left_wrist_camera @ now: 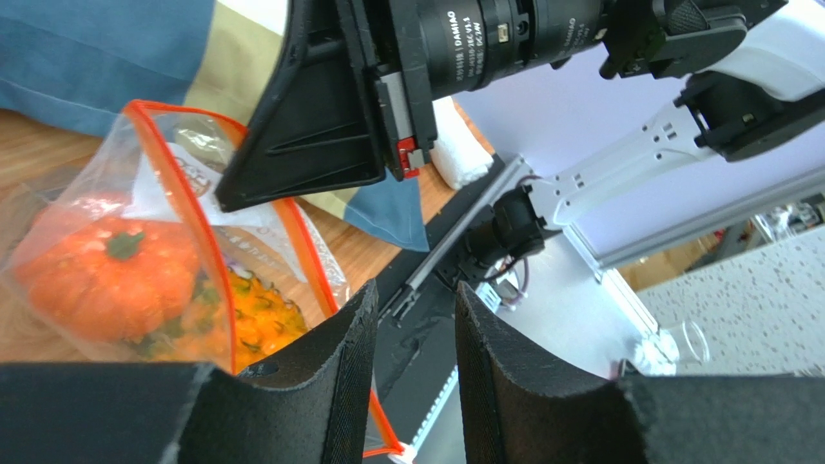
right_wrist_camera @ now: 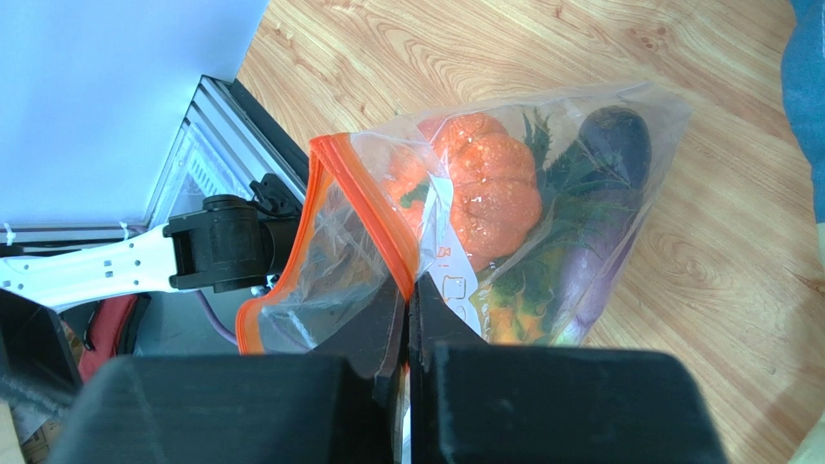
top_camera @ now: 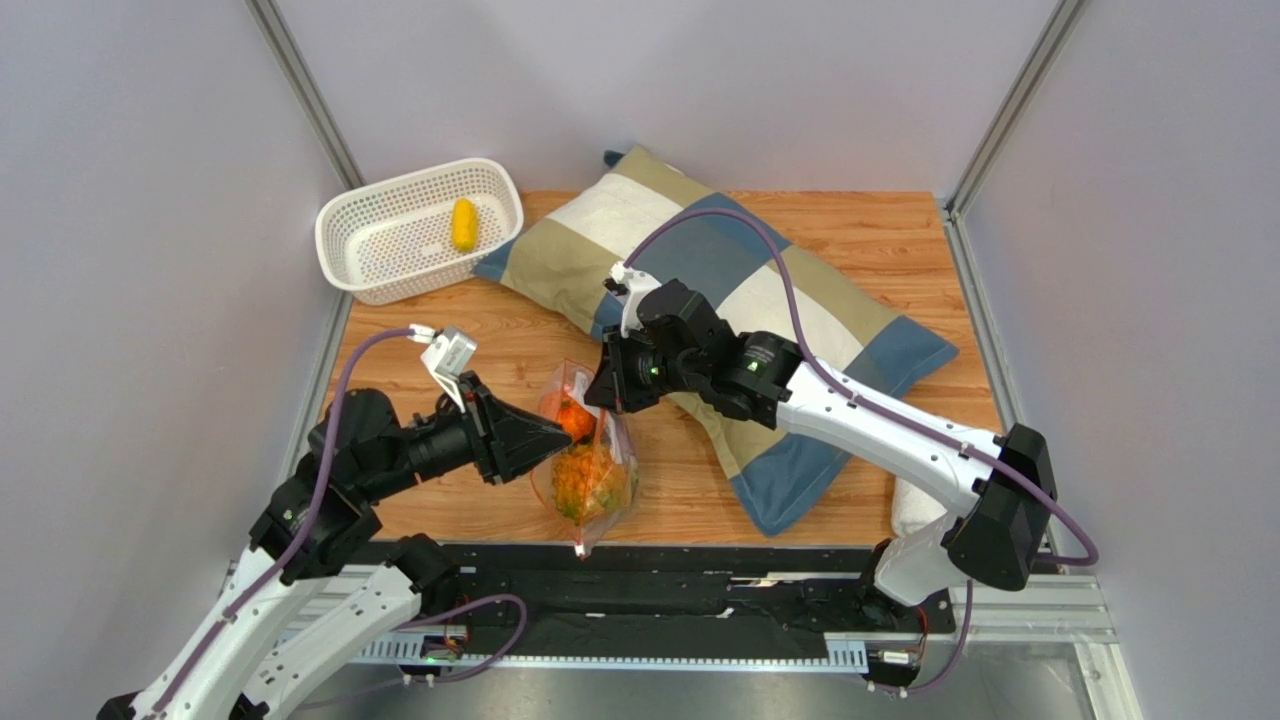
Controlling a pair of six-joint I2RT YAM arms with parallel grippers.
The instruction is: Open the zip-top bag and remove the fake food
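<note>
The zip-top bag hangs over the table's near middle, its mouth held apart. My right gripper is shut on one side of its orange zip rim and holds the bag up; from above this gripper is just over the bag. Inside I see fake food: an orange-red round one, a purple eggplant and an orange pineapple. My left gripper is open right beside the other rim, with nothing between its fingers. A white slider sits at the strip's end.
A white perforated basket at the back left holds a yellow piece. A patchwork pillow lies across the back right, under the right arm. The black rail runs along the near edge.
</note>
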